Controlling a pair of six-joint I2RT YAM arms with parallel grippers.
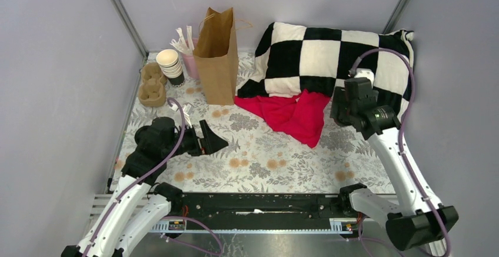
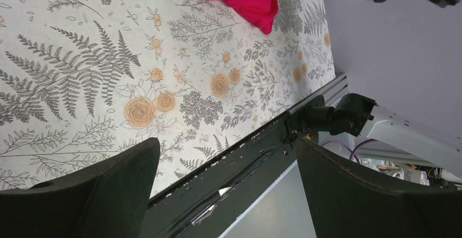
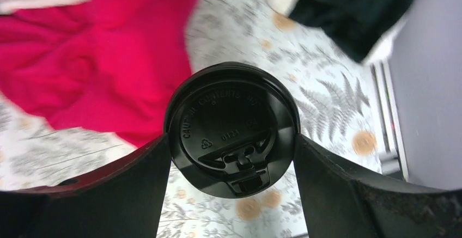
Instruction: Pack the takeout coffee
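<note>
A: With the desk (image 1: pixel 265 157) taken as a clock face and the brown paper bag (image 1: pixel 216 57) at eleven o'clock, where is the takeout coffee (image 3: pixel 231 129) seen?

B: At three, clasped across its lid (image 3: pixel 207 113) by the right hand (image 3: pixel 231 140). The left hand (image 2: pixel 226 156) is spread wide, nothing held. The cup is judged light and crushable, so it is best gripped gently and kept upright.

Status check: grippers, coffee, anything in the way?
Left gripper open, empty. Right gripper shut on takeout coffee. Paper bag upright; red cloth lies between.
</note>
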